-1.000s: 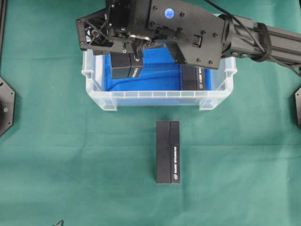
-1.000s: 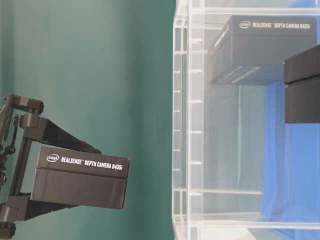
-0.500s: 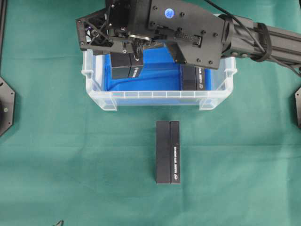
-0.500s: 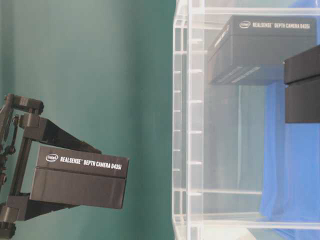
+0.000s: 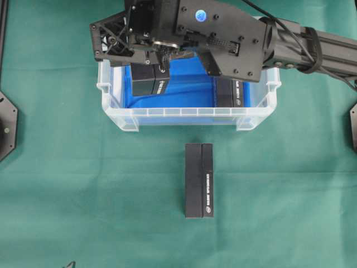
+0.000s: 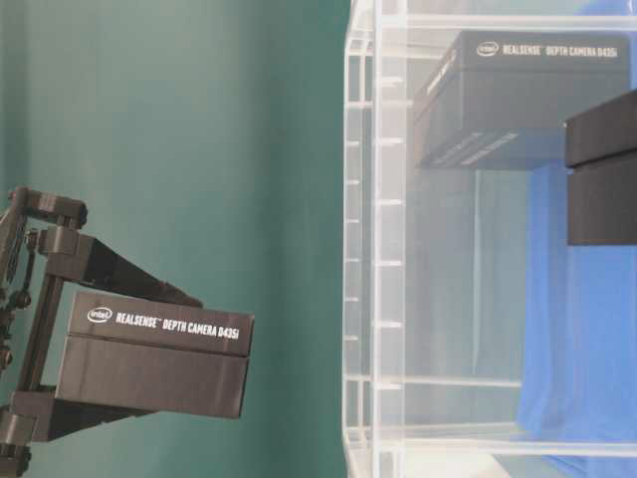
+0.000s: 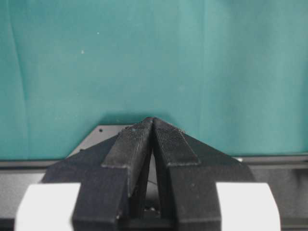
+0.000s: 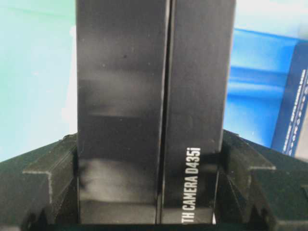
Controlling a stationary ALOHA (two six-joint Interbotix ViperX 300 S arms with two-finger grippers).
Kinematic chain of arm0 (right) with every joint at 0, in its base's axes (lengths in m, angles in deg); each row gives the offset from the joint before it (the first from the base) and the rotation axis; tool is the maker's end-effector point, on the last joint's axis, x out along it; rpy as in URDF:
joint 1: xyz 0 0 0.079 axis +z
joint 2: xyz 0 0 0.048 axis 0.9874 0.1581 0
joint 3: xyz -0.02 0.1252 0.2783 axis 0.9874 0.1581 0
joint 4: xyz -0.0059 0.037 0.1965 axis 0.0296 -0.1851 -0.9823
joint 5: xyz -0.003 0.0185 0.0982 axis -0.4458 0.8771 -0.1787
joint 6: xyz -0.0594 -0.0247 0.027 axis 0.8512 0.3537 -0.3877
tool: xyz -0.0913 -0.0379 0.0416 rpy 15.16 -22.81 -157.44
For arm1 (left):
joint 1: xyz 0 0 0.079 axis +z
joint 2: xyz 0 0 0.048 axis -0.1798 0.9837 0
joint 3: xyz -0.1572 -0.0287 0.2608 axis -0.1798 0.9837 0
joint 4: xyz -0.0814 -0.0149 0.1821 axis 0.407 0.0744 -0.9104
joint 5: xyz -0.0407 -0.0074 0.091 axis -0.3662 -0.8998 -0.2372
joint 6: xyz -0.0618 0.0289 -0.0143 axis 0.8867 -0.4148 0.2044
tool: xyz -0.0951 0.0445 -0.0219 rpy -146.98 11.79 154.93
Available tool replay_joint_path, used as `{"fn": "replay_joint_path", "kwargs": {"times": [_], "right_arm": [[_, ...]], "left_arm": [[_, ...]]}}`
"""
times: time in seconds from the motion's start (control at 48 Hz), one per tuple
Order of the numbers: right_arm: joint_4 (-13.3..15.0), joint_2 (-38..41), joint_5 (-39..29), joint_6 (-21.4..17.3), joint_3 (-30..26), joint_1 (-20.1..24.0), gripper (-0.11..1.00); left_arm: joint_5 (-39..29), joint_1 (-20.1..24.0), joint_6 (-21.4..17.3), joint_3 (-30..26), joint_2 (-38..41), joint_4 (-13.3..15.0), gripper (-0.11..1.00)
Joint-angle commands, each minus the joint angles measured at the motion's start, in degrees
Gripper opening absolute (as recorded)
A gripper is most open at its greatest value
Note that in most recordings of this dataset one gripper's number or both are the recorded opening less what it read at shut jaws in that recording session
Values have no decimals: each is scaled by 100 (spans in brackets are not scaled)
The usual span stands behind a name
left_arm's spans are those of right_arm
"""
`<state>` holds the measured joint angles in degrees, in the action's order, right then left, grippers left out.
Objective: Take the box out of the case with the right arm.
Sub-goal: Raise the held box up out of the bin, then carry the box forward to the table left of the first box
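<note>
A green cloth is covering the whole work surface, and the clear plastic case is sitting toward its far side, a blue sheet lining the bottom. The right arm, all black and bolted at the wrist, is reaching in from the right of the overhead view and hanging over the case, hiding much of its far half. The right gripper is clamping a black box between its lattice-framed fingers; in the wrist view the box is filling the gap between them, with white lettering running along its length. In the table-level view this held box is hanging in the air clear of the case wall; in the overhead view it is showing over the left part of the tub. A second black box is lying inside the case near its right end, on the blue sheet. A third black box is lying on the cloth in front of the case, well apart from it, its long side pointing toward the tub. The left gripper, black with white parts, is hovering over bare cloth with its two fingertips pressed together and nothing between them
</note>
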<state>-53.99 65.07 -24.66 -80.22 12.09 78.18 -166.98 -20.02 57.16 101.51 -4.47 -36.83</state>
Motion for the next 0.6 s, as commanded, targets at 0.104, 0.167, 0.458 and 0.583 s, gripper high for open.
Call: {"fn": "replay_joint_path", "kwargs": {"times": [0.104, 0.167, 0.458, 0.583], "right_arm": [[-9, -369, 9, -123, -149, 202, 69], [-9, -360, -18, -211, -149, 290, 69], [26, -343, -220, -896, -158, 967, 69], [26, -325, -378, -1266, -149, 1327, 69]], "left_arm": [[18, 9, -18, -53, 26, 0, 0], [18, 9, -18, -53, 26, 0, 0], [18, 0, -18, -44, 26, 0, 0], [18, 9, -18, -53, 26, 0, 0]]}}
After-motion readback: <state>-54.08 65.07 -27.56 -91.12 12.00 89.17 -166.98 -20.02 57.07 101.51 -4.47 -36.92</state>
